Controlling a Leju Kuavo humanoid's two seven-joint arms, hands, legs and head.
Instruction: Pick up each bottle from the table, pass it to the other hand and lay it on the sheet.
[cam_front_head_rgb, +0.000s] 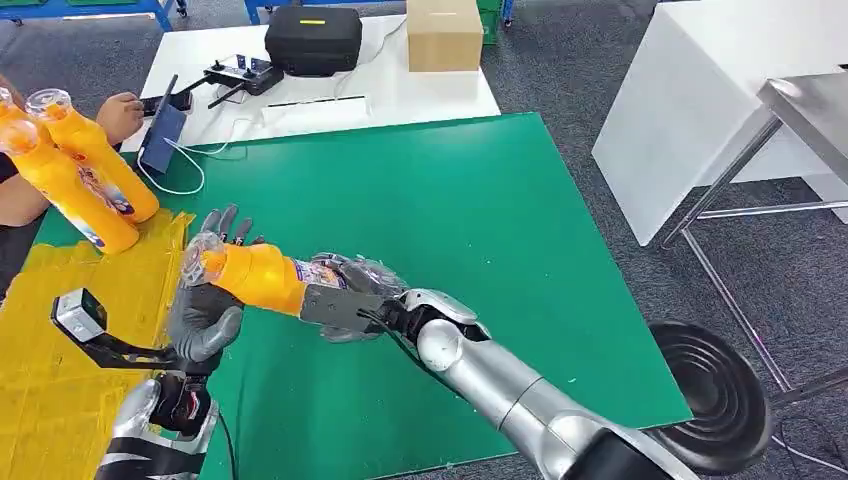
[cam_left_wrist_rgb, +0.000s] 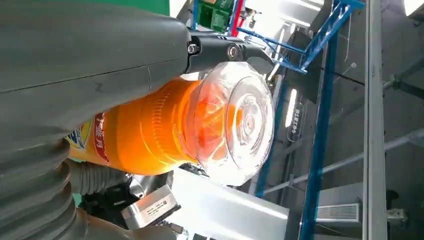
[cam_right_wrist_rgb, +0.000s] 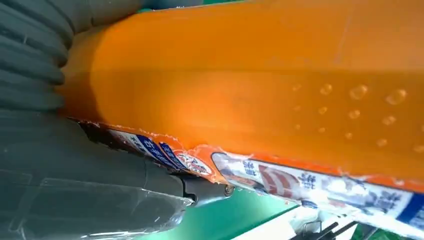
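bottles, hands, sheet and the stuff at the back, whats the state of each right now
bottle: lying sideways in the air, gripped by the right hand
right hand: grips the bottle's label end
left hand: open at its clear end
two more bottles: upright, at the yellow sheet's far edge
yellow sheet: flat, crinkled
black case: closed
cardboard box: closed
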